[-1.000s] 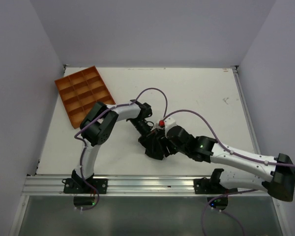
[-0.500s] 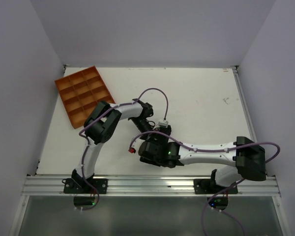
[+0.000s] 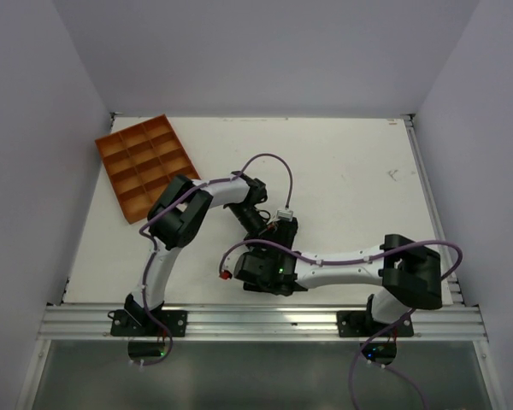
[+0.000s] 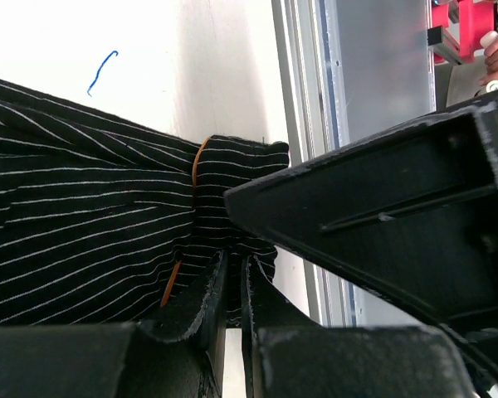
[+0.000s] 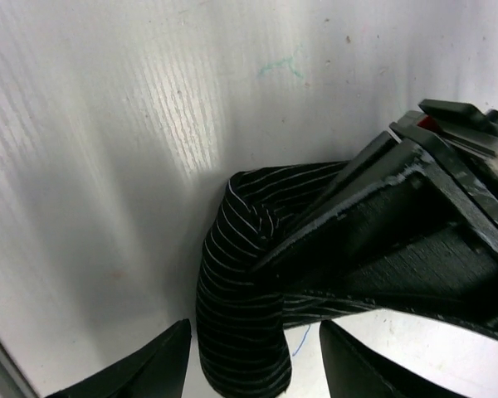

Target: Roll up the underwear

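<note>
Underwear (image 5: pixel 236 323) roll between parted fingertips of right gripper (image 5: pixel 253 365)

From above, the right gripper (image 5: pixel 251 365) hides the black pinstriped fabric underwear (image 4: pixel 83 207). The left wrist view crops its left part.

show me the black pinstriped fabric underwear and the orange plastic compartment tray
black pinstriped fabric underwear (image 4: pixel 83 215), left wrist view, flat striped middle
orange plastic compartment tray (image 3: pixel 132 130), top external view, far rim

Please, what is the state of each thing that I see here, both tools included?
underwear: partly rolled, pinched at one end
left tool: shut on the underwear
right tool: open, one finger on each side of the roll
tray: flat on the table, compartments look empty
</note>
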Controlling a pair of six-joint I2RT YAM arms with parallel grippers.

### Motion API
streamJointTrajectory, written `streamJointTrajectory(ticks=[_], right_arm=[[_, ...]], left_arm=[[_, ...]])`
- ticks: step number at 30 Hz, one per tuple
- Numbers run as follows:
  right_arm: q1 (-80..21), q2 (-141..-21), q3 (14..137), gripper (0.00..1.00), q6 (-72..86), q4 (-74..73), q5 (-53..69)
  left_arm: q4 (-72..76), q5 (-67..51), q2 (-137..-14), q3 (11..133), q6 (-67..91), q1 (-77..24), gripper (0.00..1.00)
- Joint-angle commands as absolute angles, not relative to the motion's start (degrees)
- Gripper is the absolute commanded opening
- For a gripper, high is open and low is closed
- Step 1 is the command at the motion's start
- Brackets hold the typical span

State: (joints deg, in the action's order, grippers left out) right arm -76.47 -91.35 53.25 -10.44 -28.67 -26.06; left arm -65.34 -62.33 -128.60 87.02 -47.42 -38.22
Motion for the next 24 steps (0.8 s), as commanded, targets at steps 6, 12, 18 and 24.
streamJointTrajectory(ticks=[6, 12, 18, 24], right_arm=[[-76.6, -95.9, 54.4, 0.64, -15.0, -26.5, -28.6], [-76.6, -98.0, 54.6, 0.52, -16.9, -25.0, -28.6], [-75.9, -97.2, 54.6, 0.18, -14.7, -24.8, -20.4], [-71.6, -96.1, 55.3, 0.13, -9.6, -27.1, -8.4]], left_arm=[[-59.0, -52.8, -131.2, 87.5, -48.6, -37.7, 0.00], [-59.2, -53.3, -131.0, 87.5, -48.2, -37.6, 0.03], [-59.3, -57.8, -129.7, 86.2, -48.5, -36.2, 0.11], [-51.8, -58.3, -122.5, 78.7, -43.7, -33.3, 0.23]])
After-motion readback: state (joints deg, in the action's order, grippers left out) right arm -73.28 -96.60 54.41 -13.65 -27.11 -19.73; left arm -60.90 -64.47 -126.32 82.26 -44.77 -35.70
